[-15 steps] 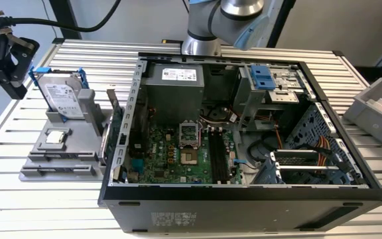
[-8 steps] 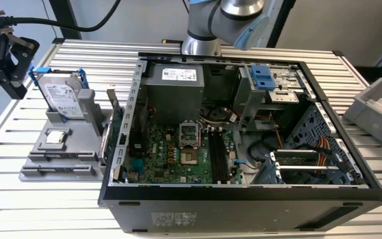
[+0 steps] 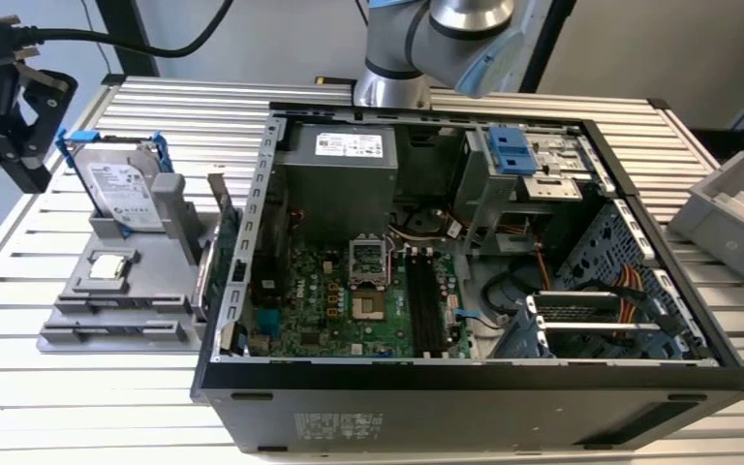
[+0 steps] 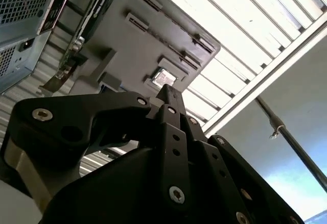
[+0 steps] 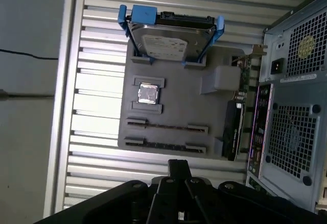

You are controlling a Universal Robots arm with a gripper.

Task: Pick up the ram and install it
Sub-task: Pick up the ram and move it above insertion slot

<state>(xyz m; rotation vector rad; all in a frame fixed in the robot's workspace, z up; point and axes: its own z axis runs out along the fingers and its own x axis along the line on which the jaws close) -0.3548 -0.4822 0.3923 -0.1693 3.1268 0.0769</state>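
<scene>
Your tool [image 5: 179, 166] hangs over the counter [image 3: 88, 412] at the exterior view's left, above the grey holder [image 5: 173, 109]. Its fingers are pressed together on nothing.

The ram [image 5: 166, 126] is hard to pick out. In the first wrist view each of the holder's two long grooves [image 5: 162, 144] shows a thin dark line. I judge the ram to be one of these, seen edge-on, though you cannot be sure which.

Expect it to be light, stiff and thin, with little to grip and smooth faces that may slip. It is likely fragile too, so a twist or a hard squeeze could harm it. Take it at the middle of its upper long edge, pinching the two flat faces, and keep it square to the groove.

Mind what stands around it. The hard drive [image 5: 171, 43] sits upright at the holder's far end, and a chip [image 5: 147, 93] lies between it and the grooves. The expansion card [image 5: 239, 106] stands on edge on the side towards the computer case [image 3: 476, 376], near the groove ends.

Inside the case, the long black sockets [image 3: 426, 300] lie low on the board. Cables [image 3: 604, 295] and a metal cage are just to the exterior view's right of them, and the case wall rises between holder and board.
</scene>
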